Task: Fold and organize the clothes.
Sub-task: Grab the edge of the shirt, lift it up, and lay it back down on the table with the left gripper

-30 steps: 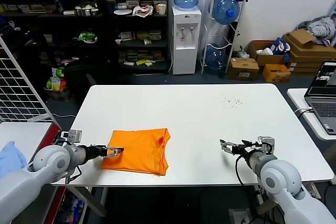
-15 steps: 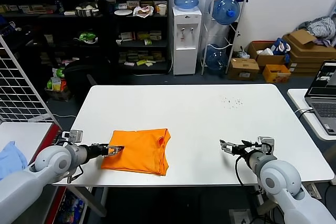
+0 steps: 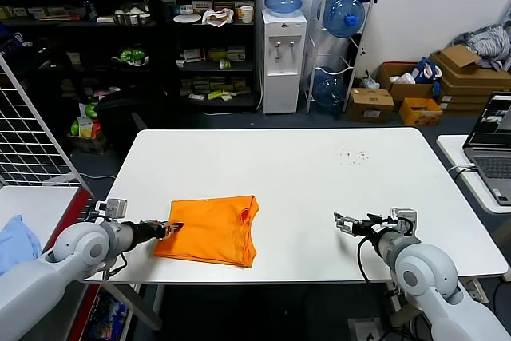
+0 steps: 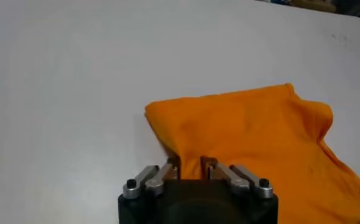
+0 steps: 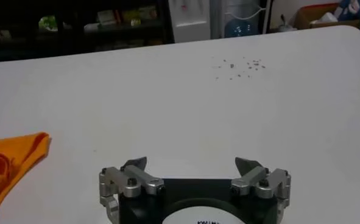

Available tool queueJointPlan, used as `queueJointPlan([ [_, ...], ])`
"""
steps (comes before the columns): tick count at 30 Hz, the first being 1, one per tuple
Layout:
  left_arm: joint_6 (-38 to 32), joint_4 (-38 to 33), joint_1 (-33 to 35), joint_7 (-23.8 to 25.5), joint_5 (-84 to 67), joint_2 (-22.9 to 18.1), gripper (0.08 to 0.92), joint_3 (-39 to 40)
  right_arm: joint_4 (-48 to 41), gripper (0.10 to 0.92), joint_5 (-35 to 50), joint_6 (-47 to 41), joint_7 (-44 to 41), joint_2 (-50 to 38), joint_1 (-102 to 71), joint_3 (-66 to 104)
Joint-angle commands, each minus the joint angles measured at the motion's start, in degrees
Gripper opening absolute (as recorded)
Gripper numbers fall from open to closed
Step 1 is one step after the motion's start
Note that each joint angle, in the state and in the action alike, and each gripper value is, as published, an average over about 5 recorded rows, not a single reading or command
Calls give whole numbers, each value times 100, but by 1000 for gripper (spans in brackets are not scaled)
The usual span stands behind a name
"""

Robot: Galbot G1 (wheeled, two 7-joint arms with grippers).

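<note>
Indoors, a white table (image 3: 319, 173) with a folded orange T-shirt (image 3: 211, 230) near its front left edge.
At the shirt's left edge sits the left gripper (image 3: 169, 228), fingers narrowly parted around the cloth's rim; the right gripper (image 3: 345, 223) hovers spread wide, well apart. Small dark specks (image 3: 351, 155) dot the tabletop. Behind stand dark shelves (image 3: 128, 29), a water dispenser (image 3: 283, 57), cardboard boxes (image 3: 415, 89) and a laptop (image 3: 495, 149).

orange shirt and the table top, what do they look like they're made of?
Orange T-shirt: soft knit fabric, probably cotton or a blend; matte, it creases and slumps at the folded edges. Table: smooth, hard white top, likely laminate or painted board; faint sheen, a few dark specks near the far right. The left gripper is at the shirt's edge.
</note>
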Motion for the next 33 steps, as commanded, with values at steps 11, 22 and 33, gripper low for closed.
queueJointPlan([
  [11,-30,-732,156,-687,-177,-82,93,-720,-62,921,-15,29,6,23,41,-22],
  [22,9,-1788,402,-1575,-192,726,93,-1191,-23,921,-130,123,-32,-4,190,-124],
  [33,0,-1267,545,-1813,-341,1660,93,-1424,546,921,-807,400,-256,-198,72,178],
])
